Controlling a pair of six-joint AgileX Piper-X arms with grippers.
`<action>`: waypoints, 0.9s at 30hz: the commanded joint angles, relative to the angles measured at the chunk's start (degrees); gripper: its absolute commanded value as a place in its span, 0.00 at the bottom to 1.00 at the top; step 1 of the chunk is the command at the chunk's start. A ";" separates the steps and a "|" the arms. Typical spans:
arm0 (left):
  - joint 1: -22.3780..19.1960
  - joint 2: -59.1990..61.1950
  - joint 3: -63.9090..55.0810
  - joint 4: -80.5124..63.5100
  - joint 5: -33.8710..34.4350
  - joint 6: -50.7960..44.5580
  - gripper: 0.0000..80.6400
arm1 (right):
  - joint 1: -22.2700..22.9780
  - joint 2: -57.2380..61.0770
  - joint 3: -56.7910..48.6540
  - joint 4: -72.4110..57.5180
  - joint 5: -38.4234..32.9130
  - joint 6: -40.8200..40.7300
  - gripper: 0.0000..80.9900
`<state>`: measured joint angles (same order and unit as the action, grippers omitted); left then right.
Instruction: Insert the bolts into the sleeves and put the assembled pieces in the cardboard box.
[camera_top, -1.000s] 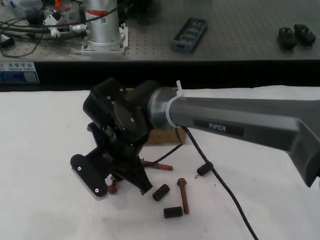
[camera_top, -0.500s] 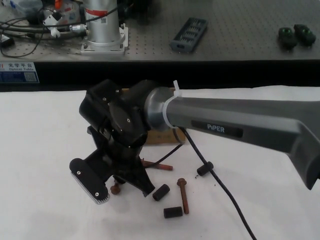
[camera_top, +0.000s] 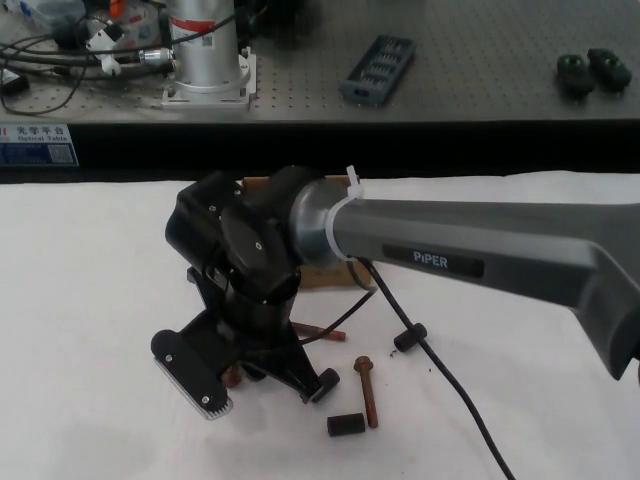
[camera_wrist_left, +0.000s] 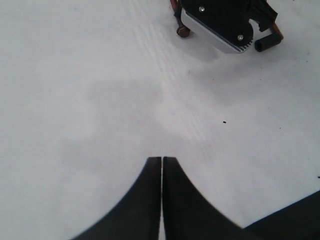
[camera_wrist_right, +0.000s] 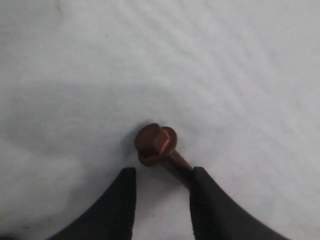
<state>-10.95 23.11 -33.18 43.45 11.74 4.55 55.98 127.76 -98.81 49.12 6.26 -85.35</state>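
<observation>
My right gripper (camera_wrist_right: 162, 172) stands open just above the white cloth, its fingers on either side of the shank of a rusty bolt (camera_wrist_right: 156, 142). In the high view that gripper (camera_top: 240, 375) hangs from the grey arm, with the bolt's head (camera_top: 232, 376) under it. A second bolt (camera_top: 368, 392) lies to the right and a third (camera_top: 322, 331) behind it. One black sleeve (camera_top: 327, 384) touches the gripper's side and another (camera_top: 345, 424) lies nearer the front. The cardboard box (camera_top: 322, 274) is mostly hidden behind the wrist. My left gripper (camera_wrist_left: 161, 162) is shut over bare cloth, empty.
A black cable passing over a third black sleeve trails from the arm across the cloth to the front right. Beyond the cloth's far edge a perforated bench holds a metal post (camera_top: 205, 50), a grey tray (camera_top: 378, 66) and small dark parts (camera_top: 594, 70).
The right arm's wrist has come down and slightly right. Its gripper is now lower over the bolt and touches the sleeve at its side.
</observation>
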 joint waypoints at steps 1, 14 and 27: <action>0.23 -0.47 0.01 0.19 -0.30 0.63 0.01 | 0.15 -0.30 -0.19 0.83 -1.34 -0.94 0.33; 0.23 -0.47 0.01 0.19 -0.30 0.63 0.01 | 0.87 -0.30 -0.19 2.51 -6.26 -2.59 0.22; 0.23 -0.47 0.01 0.55 1.85 0.63 0.01 | 2.84 -0.30 -0.19 2.96 -8.30 -1.96 0.22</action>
<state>-10.95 23.11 -33.18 43.45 12.93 4.55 58.50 127.76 -98.94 50.44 0.00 -87.42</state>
